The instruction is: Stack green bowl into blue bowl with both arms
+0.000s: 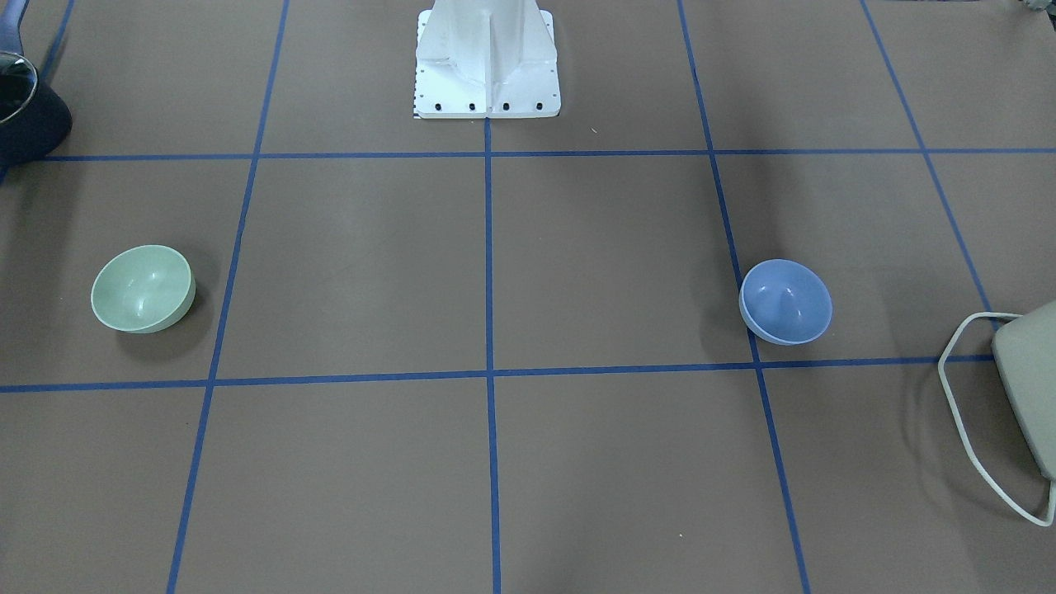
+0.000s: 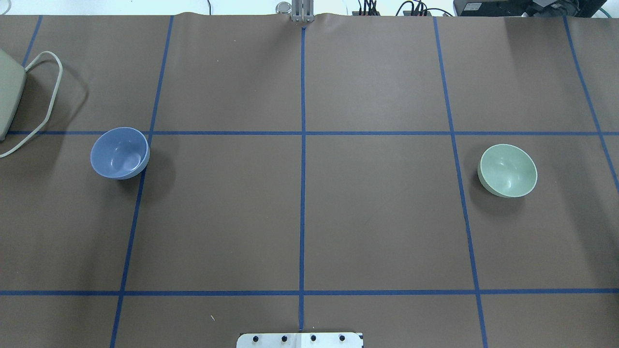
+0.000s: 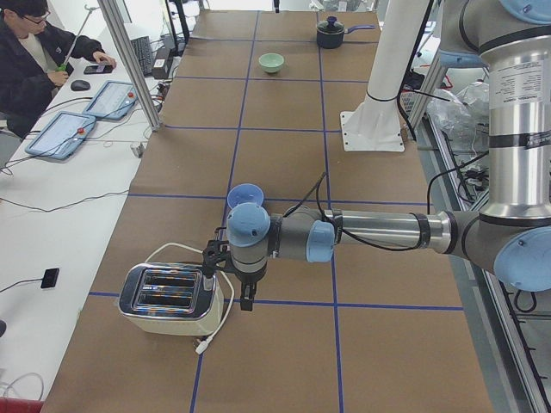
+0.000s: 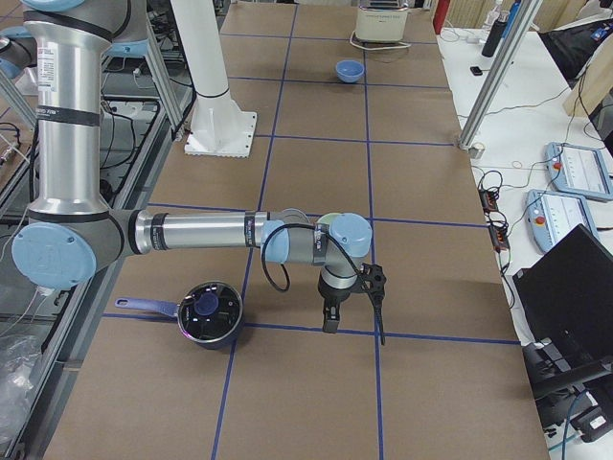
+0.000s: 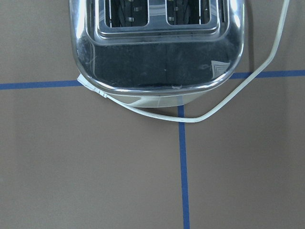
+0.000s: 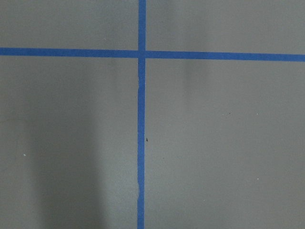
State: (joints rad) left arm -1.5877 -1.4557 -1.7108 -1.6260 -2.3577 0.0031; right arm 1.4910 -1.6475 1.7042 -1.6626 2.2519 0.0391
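Brown paper with a blue tape grid covers the table (image 2: 300, 217), and the two bowls sit well apart on it. The green bowl (image 2: 508, 170) is upright on the robot's right side and the blue bowl (image 2: 120, 153) is upright on its left, its edge over a tape line. Neither is touched, so I judge the task not yet begun.

Both arms hang low over the table ends. The left gripper (image 3: 237, 288) is just beside the toaster (image 3: 170, 297), and the right gripper (image 4: 354, 316) is near a lidded saucepan (image 4: 209, 313). I only see the grippers from the side cameras, and no fingers show in either wrist view, so I cannot tell how wide either one stands.

My main worry is the toaster's cord (image 5: 228, 102), which loops out onto the paper under the left wrist. A careless swing toward the blue bowl could snag it and drag the toaster. On the other side, the right arm could clip the saucepan's handle as it moves off.

The bowls look glossy and deep-sided, so a rim pinch may slip or tip the green one during the long carry across. They look equal in size, so an off-centre release would probably leave the green one tilted or push the blue bowl along the table.
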